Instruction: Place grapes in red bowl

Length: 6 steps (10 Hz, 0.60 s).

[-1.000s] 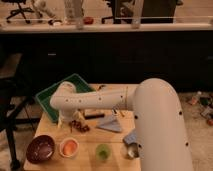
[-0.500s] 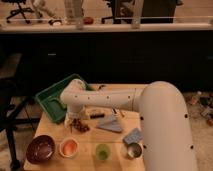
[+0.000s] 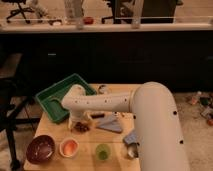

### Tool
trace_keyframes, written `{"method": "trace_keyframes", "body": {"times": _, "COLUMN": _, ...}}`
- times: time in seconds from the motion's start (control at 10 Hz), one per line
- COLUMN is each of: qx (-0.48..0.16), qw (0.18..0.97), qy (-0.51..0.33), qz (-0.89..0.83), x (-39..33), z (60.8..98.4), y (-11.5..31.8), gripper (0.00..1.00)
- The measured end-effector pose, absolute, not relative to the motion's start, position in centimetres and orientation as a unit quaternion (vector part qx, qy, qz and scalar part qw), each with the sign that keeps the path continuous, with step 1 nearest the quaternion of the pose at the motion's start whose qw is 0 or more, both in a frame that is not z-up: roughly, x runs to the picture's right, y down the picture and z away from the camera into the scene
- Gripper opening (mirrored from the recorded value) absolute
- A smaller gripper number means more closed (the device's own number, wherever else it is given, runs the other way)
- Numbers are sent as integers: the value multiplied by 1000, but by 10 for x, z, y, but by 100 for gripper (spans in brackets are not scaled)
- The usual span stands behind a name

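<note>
As I see it from here, maroon bowl (image 3: 41, 149) sits near-left on the table (image 3: 51, 129); green tray (image 3: 54, 100) far-left; small pale bowl (image 3: 69, 147) beside the maroon one; gripper (image 3: 81, 118) points down over the grapes (image 3: 81, 127), jaws spread wide; contact I can't tell; grey cloth (image 3: 111, 124) just right of them.

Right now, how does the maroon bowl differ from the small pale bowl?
The maroon bowl is larger and dark all over; the small pale bowl has an orange-pink inside. The maroon bowl sits at the near left corner of the table, the small pale bowl to its right. Both stand upright. The gripper is farther back, right at the grapes.
</note>
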State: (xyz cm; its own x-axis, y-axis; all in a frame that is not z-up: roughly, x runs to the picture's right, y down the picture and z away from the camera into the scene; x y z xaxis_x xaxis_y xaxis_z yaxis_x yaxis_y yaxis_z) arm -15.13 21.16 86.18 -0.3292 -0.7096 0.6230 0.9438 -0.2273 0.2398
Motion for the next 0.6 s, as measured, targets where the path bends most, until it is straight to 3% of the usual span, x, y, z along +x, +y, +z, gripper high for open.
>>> {"method": "trace_keyframes", "body": {"times": 0.2, "qx": -201, "qw": 542, "qy": -297, "qz": -760, "x": -153, "z": 864, "y": 215, "gripper": 72}}
{"method": "trace_keyframes", "body": {"times": 0.6, "qx": -203, "qw": 543, "qy": -292, "qz": -761, "x": -151, "z": 859, "y": 211, "gripper": 33}}
